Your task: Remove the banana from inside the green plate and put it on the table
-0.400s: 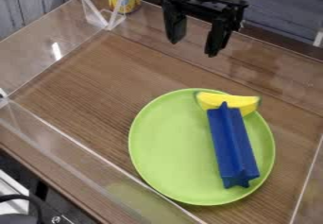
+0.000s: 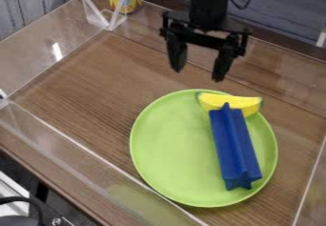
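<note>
claw [image 2: 200,60] moved lower, open; banana [image 2: 230,104] below-right, apart

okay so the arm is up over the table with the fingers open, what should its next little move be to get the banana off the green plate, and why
Probably shift the gripper toward the camera and slightly right, until it is above the banana, then descend. Its fingers are open and empty, above bare table behind the green plate. The banana lies at the plate's far edge, touching the blue block.
</note>
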Available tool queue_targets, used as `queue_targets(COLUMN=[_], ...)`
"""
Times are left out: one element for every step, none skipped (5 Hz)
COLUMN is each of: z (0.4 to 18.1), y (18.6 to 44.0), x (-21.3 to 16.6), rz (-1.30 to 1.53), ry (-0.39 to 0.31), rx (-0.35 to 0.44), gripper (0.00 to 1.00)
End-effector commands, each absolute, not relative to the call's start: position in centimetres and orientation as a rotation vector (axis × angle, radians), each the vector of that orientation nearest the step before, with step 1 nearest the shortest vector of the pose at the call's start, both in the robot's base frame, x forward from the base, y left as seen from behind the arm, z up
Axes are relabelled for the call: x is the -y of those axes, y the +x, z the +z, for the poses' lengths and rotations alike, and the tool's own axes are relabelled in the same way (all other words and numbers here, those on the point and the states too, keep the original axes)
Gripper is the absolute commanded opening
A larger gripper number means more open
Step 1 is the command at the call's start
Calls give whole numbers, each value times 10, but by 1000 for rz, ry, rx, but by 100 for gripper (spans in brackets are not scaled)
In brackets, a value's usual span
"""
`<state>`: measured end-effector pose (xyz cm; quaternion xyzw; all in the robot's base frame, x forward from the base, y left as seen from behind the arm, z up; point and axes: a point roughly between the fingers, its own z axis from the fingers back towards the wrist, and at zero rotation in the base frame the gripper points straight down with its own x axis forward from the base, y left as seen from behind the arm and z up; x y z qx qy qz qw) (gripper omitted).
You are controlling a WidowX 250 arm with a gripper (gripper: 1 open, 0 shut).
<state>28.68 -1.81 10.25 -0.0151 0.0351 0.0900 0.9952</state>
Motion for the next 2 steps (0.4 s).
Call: queue_targets(z=[99,94], y=[293,295], x=[30,43], rz=[293,333], ry=[-55,-80], rx=[-8,12], gripper=[100,100])
